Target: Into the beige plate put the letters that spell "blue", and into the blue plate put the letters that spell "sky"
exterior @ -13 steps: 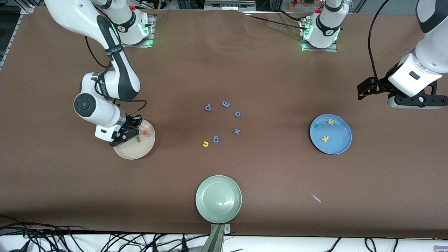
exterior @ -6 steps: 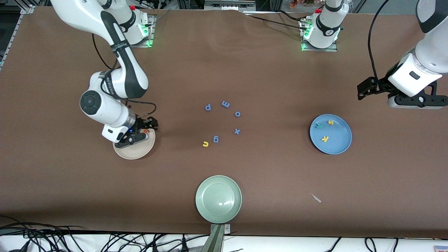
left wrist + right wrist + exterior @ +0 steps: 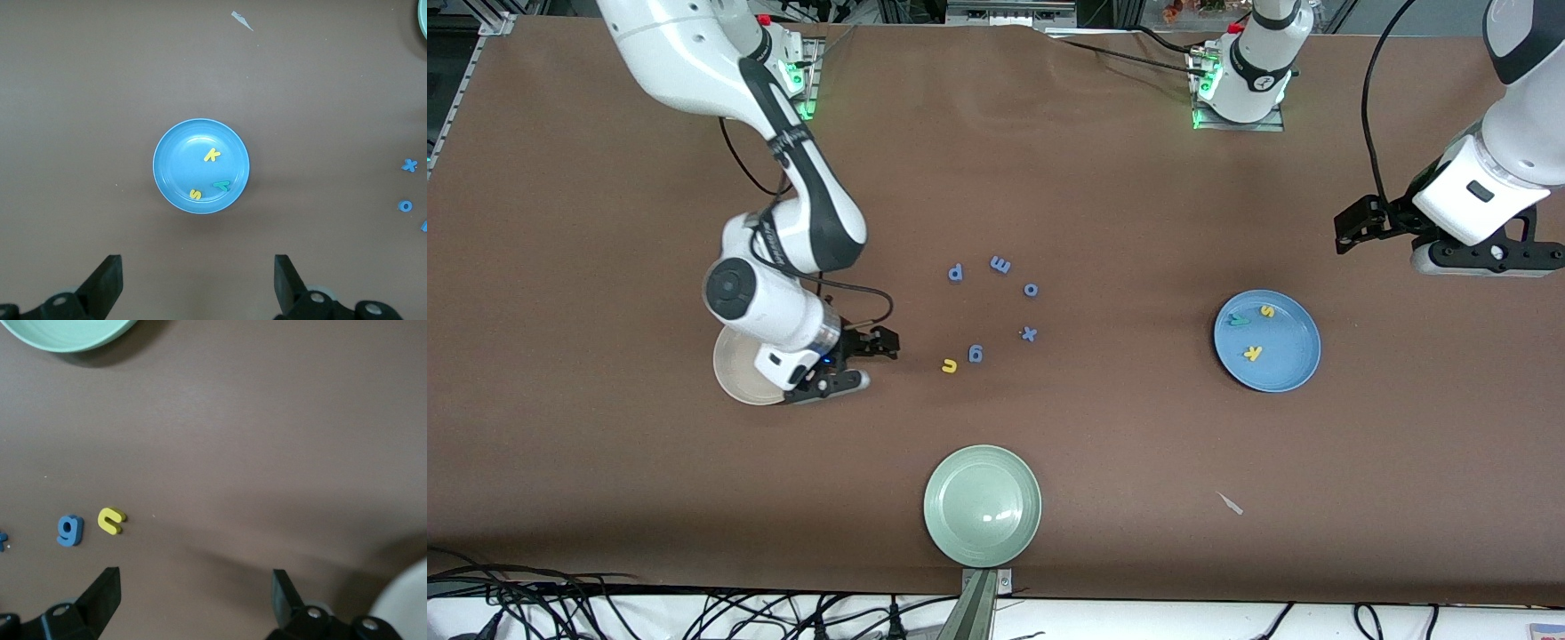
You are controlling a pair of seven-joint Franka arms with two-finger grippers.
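1. Three letters, yellow s (image 3: pixel 1265 310), teal y (image 3: pixel 1238 319) and yellow k (image 3: pixel 1253 353), lie in the blue plate (image 3: pixel 1294 373) toward the left arm's end of the table
2. Right gripper (image 3: pixel 852 363) hangs empty, fingers spread wide, over bare table just beside the beige plate (image 3: pixel 734 369), whose contents the arm hides
3. Yellow u (image 3: pixel 949 364) lies on the table mid-way, touching nothing, just beside the blue g (image 3: pixel 975 354)
4. Left gripper (image 3: pixel 1378 233) waits with fingers wide near the table's edge, empty
5. Pale green plate (image 3: pixel 982 505) sits at the table edge nearest the front camera
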